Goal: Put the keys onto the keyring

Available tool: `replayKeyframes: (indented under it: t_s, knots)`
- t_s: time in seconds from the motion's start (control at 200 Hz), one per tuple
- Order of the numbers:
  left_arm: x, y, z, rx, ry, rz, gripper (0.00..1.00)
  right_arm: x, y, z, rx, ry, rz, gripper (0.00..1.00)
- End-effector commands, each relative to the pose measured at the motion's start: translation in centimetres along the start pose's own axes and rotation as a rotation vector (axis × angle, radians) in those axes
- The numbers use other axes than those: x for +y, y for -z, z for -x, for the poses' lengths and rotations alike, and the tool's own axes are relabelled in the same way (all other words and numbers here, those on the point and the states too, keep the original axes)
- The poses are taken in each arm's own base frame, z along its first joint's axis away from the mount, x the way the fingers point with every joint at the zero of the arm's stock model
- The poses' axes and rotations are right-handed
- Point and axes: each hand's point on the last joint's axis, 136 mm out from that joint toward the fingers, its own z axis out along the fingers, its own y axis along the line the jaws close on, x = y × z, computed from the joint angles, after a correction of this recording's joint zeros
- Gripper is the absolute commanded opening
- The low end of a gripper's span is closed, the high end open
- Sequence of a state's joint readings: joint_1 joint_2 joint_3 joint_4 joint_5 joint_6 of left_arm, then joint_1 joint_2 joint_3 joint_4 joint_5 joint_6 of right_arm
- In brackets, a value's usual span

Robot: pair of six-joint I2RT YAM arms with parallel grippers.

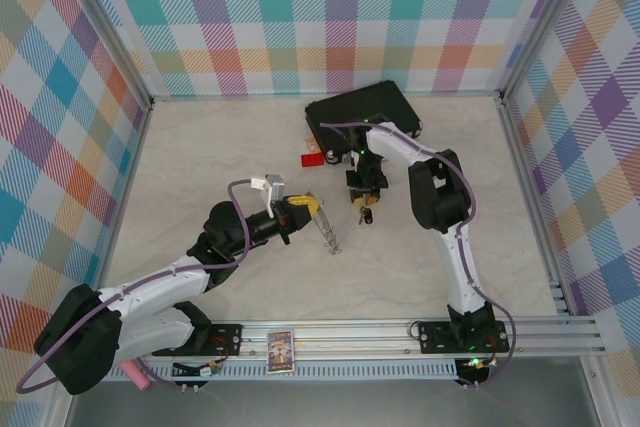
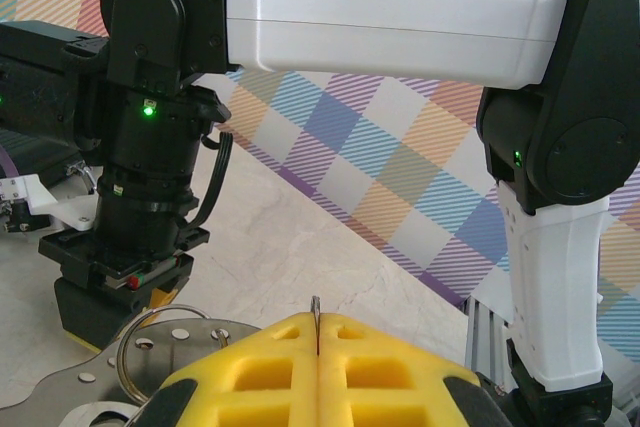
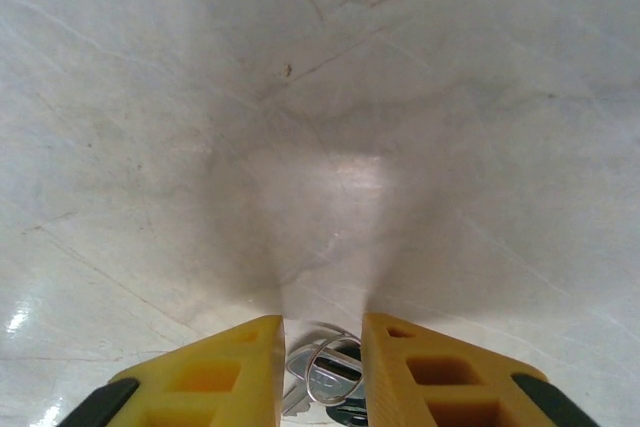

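My left gripper [image 1: 303, 209] is shut on the keyring [image 1: 328, 232], a thin grey metal piece that slants down to the table. In the left wrist view its thin edge [image 2: 315, 309] sticks up between the closed yellow fingers [image 2: 260, 367], and a grey wire loop [image 2: 140, 332] shows at lower left. My right gripper [image 1: 365, 195] points straight down over the keys [image 1: 365, 215]. From the right wrist, a silver key with a small wire loop [image 3: 335, 375] lies on the table between the parted fingers [image 3: 240, 362]. Those fingers stand open and straddle the key. Its lower part is hidden.
A black case [image 1: 365, 112] stands at the back of the table with a small red tag [image 1: 312, 159] in front of it. The right arm [image 2: 390, 22] crosses close in front of my left wrist. A small card [image 1: 280, 350] rests on the front rail.
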State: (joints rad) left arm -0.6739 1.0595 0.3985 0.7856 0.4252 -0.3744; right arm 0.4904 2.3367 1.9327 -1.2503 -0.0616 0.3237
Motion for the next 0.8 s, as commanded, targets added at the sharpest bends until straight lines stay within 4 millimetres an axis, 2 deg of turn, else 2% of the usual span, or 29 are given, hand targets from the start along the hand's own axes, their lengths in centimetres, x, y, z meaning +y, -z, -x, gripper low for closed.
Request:
replayKeyframes:
  t_s: [0.0,0.185,0.795]
  knots:
    - [-1.44,-0.28,1.13,-0.037,-0.022,-0.051,0.0,0.33,1.01,-1.3,0.015,0.028,0.014,0.29]
    - [-1.46,-0.23,1.13,-0.038,-0.022,-0.052,0.0,0.18,0.72,-1.92,0.025,0.043,0.001,0.29]
    - [-1.64,-0.19,1.3,-0.042,-0.02,-0.059,0.0,-0.15,0.95,-1.57,-0.004,0.052,-0.017,0.1]
